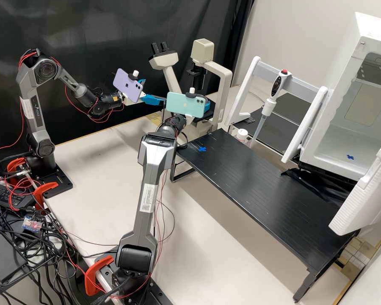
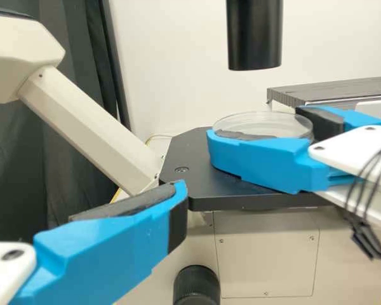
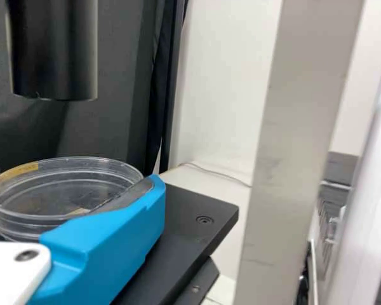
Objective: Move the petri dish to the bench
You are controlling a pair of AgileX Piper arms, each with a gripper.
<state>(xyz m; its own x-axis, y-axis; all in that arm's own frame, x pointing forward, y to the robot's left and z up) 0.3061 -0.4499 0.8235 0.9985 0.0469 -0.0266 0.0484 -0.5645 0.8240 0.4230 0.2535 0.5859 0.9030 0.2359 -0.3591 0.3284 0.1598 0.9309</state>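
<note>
In the high view my left gripper [image 1: 147,90], open, is at the microscope's side; in the left wrist view one finger of my left gripper [image 2: 165,213] is in front of the black stage [image 2: 200,171], apart from the dish. Mostly behind a green phone is my right gripper [image 1: 206,106]. The clear, round petri dish [image 2: 263,124] lies level over the stage, between the fingers of the right gripper. In the right wrist view my right gripper [image 3: 70,178] is shut on the petri dish [image 3: 57,197]. Whether the dish touches the stage, I cannot tell. The black bench [image 1: 249,186] stands to the right.
Above the stage hangs a black microscope tube [image 2: 254,32]; the pale microscope post [image 3: 292,152] stands beside the dish. Behind the bench are a pipette [image 1: 266,106] on a white stand and a white-lidded bottle [image 1: 241,134]. An open white cabinet [image 1: 343,144] is at the right.
</note>
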